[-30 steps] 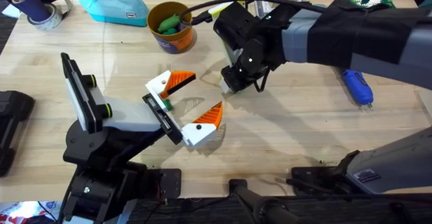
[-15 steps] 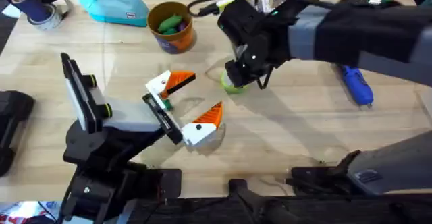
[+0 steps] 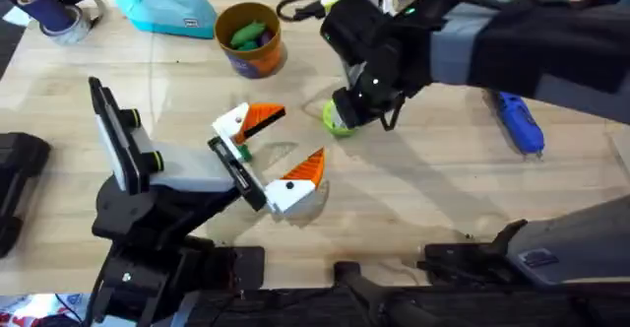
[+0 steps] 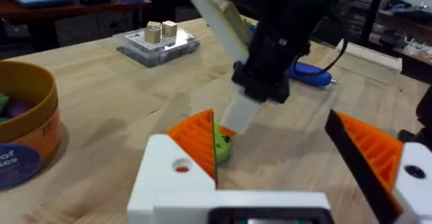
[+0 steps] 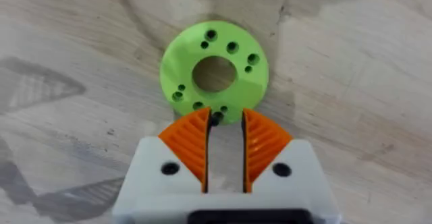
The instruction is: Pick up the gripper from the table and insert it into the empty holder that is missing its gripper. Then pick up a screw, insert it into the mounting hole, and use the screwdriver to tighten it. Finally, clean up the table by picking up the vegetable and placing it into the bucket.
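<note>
Pale wooden tabletop (image 3: pixel 413 184) is bearing a flat lime-green perforated vegetable slice (image 5: pixel 214 72), now exposed beside the right gripper (image 5: pixel 225 119), whose partly open orange pads are pointing at its near rim. Left gripper (image 4: pixel 280 140) is hovering splayed and empty above the tabletop, unmoved; orange-yellow bucket (image 3: pixel 250 39) and blue screwdriver (image 3: pixel 519 125) are lying well apart.

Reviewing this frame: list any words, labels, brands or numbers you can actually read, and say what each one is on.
"of": white letters on the dark band of the bucket in the left wrist view; the letters around it are cut off or blurred.
Bucket band seen from overhead: too small to read.
Clear box with small blocks: markings too blurred to read.
Green disc: no text.
</note>
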